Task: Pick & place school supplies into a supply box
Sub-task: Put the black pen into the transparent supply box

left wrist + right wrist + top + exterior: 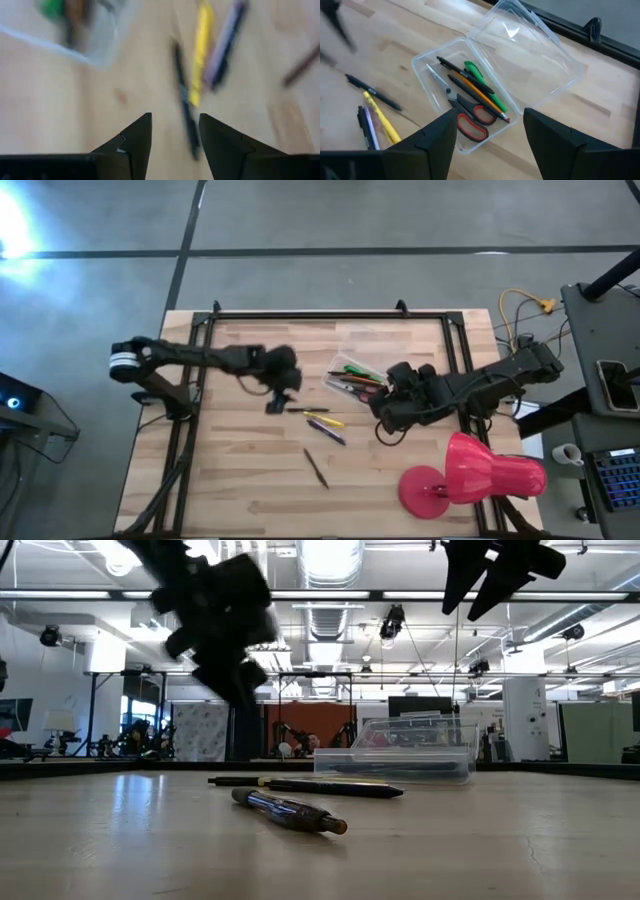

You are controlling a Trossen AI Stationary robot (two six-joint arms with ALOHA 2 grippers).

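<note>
The pens left on the table are judged to be light, stiff and smooth, likely to roll, so each is best pinched across the middle of its barrel. In the high view, a black pen (pixel 293 409), a yellow pen (pixel 324 418) and a purple pen (pixel 328 432) lie at the centre of the frame, with a dark pen (pixel 316 468) alone lower down. The clear box (pixel 470 105), at centre in the right wrist view with its lid thrown back, already holds the red-handled scissors (pixel 470 116), a green pen (pixel 476 71), an orange pencil (pixel 481 97) and a dark one. The left gripper (pixel 278 402) hangs left of centre above the black pen, fingers apart and empty. The right gripper (pixel 385 415) waits right of centre beside the box, fingers apart, nothing held.
</note>
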